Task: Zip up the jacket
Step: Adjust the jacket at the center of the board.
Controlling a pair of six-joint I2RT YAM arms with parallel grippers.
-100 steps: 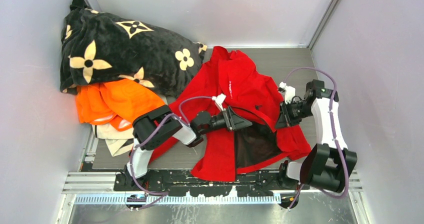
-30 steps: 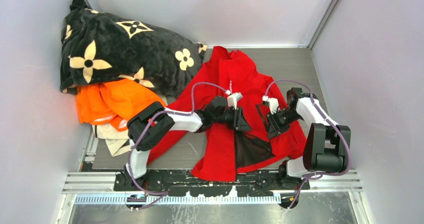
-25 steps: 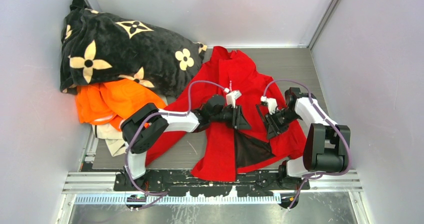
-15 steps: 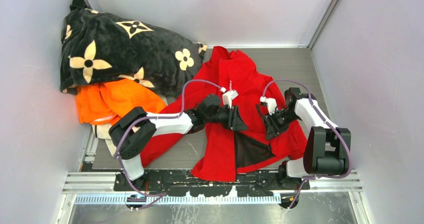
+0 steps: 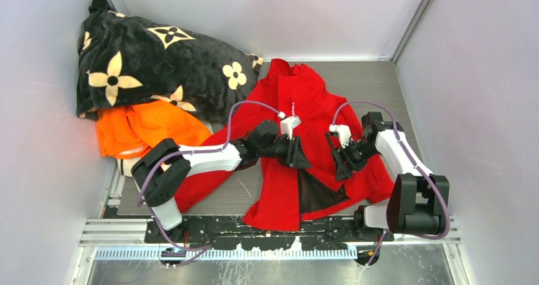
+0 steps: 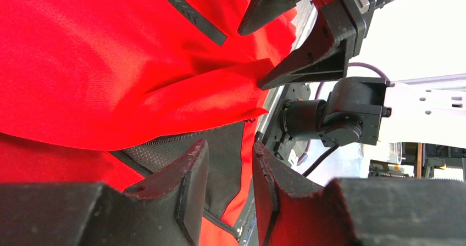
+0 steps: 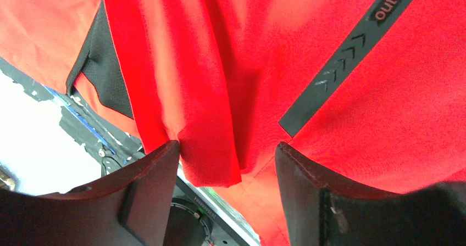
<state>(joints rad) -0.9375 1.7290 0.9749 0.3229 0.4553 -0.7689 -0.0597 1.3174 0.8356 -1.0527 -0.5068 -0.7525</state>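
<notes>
The red jacket (image 5: 299,94) lies spread on the table, collar toward the back. Its lower front gapes open and shows the dark lining (image 5: 318,193). My left gripper (image 5: 300,152) sits low over the left front panel. In the left wrist view its jaws (image 6: 229,147) stand slightly apart with nothing between them, the mesh lining (image 6: 220,147) beyond. My right gripper (image 5: 337,159) is on the right front panel, open (image 7: 226,147). A loose red fold (image 7: 211,158) lies between its fingers, touching one. A dark lettered strip (image 7: 351,54) crosses the fabric.
A black flower-patterned blanket (image 5: 146,62) is piled at the back left, with an orange garment (image 5: 149,129) and a pale cloth (image 5: 143,173) below it. Grey walls close in both sides and the back. The arms' mounting rail (image 5: 267,224) runs along the front.
My right gripper's jaws have spread wide, loosening their hold on the red fold. The left arm's elbow has swung further left, and its gripper shifted slightly left.
</notes>
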